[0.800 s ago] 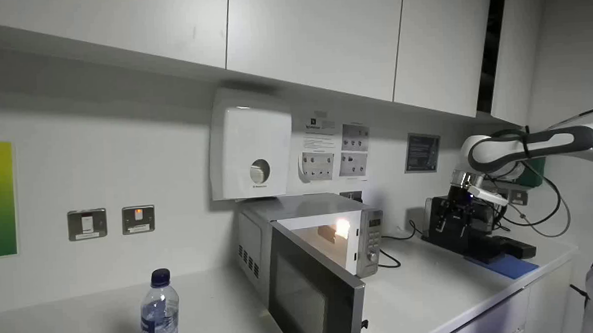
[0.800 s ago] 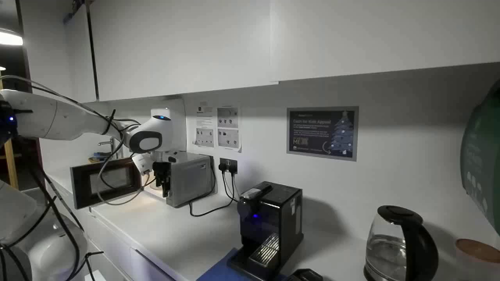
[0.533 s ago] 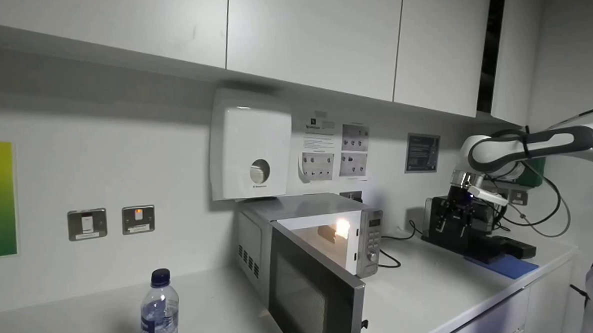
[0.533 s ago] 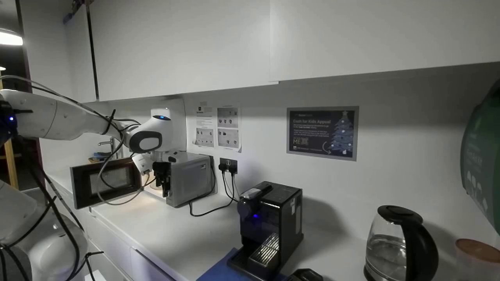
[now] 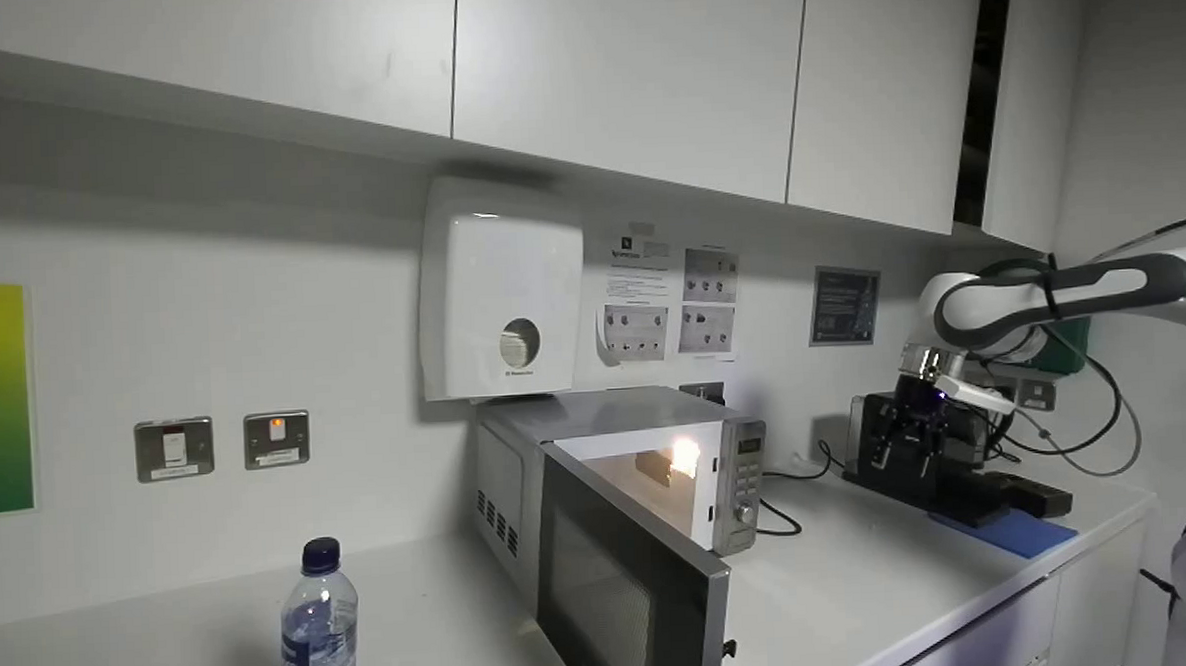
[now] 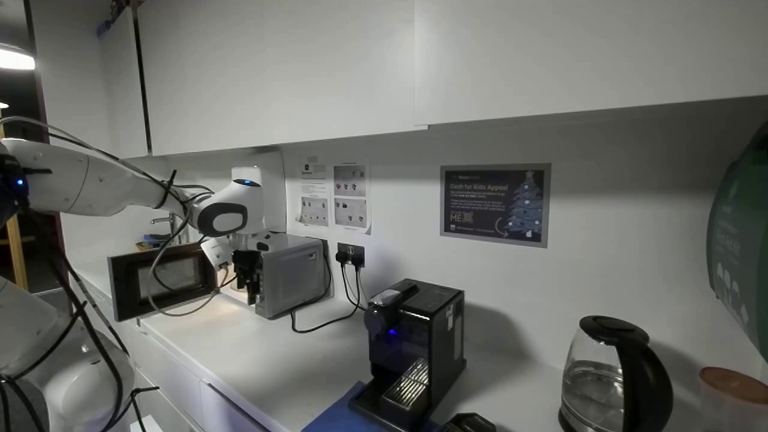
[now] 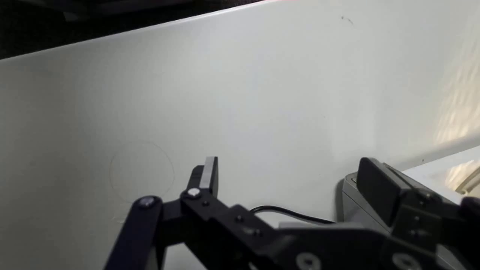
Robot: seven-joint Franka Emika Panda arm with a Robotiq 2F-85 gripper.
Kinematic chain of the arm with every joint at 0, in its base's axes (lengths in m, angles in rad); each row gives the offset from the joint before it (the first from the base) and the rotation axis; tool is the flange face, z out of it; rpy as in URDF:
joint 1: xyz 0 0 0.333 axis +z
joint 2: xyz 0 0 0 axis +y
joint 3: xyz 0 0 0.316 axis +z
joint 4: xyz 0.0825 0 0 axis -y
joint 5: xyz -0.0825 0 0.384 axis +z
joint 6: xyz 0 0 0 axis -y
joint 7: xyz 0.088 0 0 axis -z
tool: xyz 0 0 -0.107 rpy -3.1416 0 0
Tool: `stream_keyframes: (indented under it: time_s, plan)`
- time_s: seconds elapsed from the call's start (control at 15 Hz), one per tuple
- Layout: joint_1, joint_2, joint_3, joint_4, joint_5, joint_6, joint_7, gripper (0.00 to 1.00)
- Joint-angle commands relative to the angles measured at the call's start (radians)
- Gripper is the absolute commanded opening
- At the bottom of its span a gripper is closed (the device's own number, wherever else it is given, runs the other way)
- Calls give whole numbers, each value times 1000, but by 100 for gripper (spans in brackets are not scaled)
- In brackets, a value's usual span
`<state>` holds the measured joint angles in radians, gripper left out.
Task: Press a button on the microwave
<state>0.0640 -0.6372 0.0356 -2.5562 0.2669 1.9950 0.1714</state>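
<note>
microwave [image 6: 294,276] on a bench [image 5: 834,573], stood with its back to the wall [image 5: 212,310]. its door [image 5: 619,582] is swung wide on the side away from the control panel [image 5: 743,482], and a bright lamp [image 5: 684,456] is seen lit inside. on the control-panel side of the microwave, the gripper [image 7: 290,161] is held above the bench, pointed downward; a gap between gripper and microwave is shown in an exterior view. the jaws are spread well apart, with bench surface seen between them. in the wrist view, a corner of the microwave is partly covered by one jaw. the robot arm [image 6: 108,186] is reached in from the front of the microwave. above the microwave's rear, a white wall box [image 5: 506,287] is mounted; printed sheets [image 5: 639,296] are fixed behind its panel side. farther from the microwave on that side, a black coffee machine [image 6: 441,342] and, beyond it, a glass kettle [image 6: 600,378] are set, with a dark poster [image 6: 495,204] on the wall behind. on the hinge side of the microwave, a clear, blue-capped bottle [image 5: 318,625] is stood upright, and two switch plates [image 5: 175,448] are set into the wall. above the microwave, wall cabinets [image 5: 632,81] are mounted.
</note>
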Motion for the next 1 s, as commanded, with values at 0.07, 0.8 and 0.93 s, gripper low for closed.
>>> stream_keyframes:
  time_s: [0.07, 0.8, 0.93]
  plan:
    - [20, 8, 47, -5, 32, 17, 11, 100]
    - [119, 48, 157, 11, 140, -8, 71, 53]
    - [130, 62, 191, 16, 148, 0, 116, 38]
